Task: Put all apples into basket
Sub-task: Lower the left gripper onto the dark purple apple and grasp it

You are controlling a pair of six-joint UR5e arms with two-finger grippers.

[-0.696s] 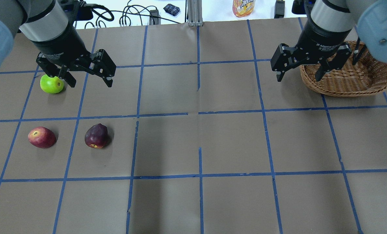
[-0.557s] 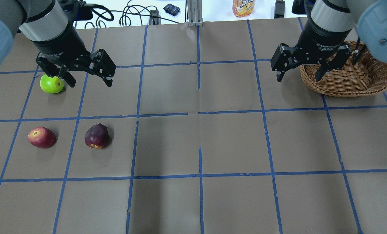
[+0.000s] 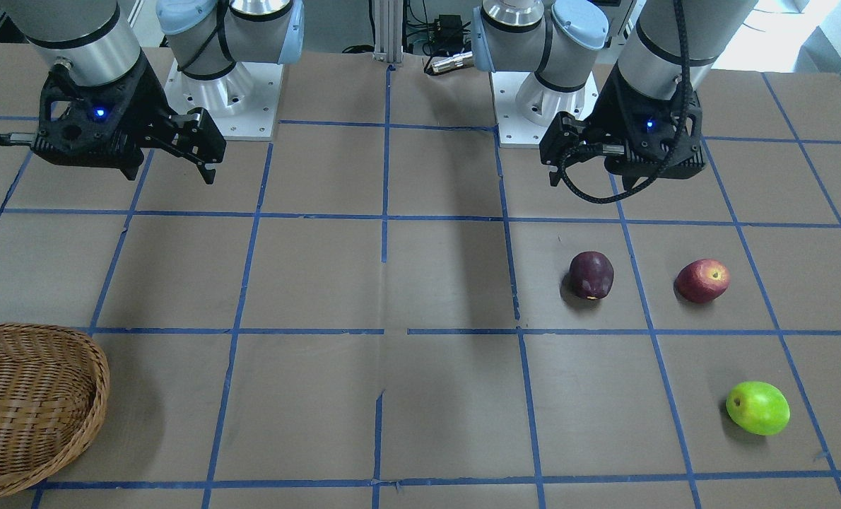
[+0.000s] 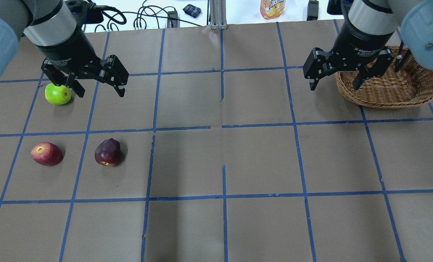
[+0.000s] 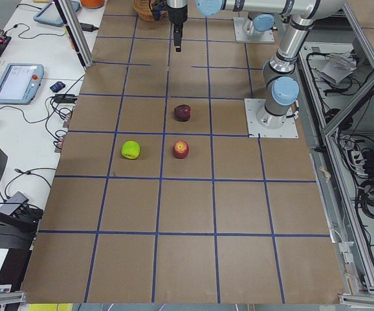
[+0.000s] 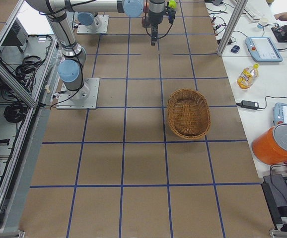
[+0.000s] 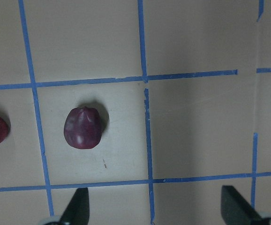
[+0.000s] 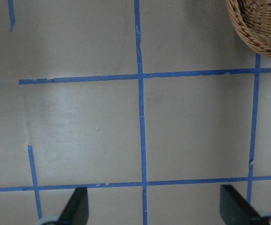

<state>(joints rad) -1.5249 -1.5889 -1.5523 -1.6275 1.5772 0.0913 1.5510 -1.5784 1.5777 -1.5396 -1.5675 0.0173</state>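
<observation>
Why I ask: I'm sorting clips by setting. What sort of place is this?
Probably a robotics lab workcell: two robot arms bolted to a paper-covered table marked with a blue tape grid, with teach pendants and loose cables alongside.

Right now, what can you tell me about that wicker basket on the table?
The basket is a wide, shallow oval of brown woven wicker. It sits upright and flat on the paper-covered table, at the robot's right end and toward the edge away from the robot. Nothing lies in it, and only the table touches it. The right gripper hangs in the air beside it, fingers open, without contact.
</observation>
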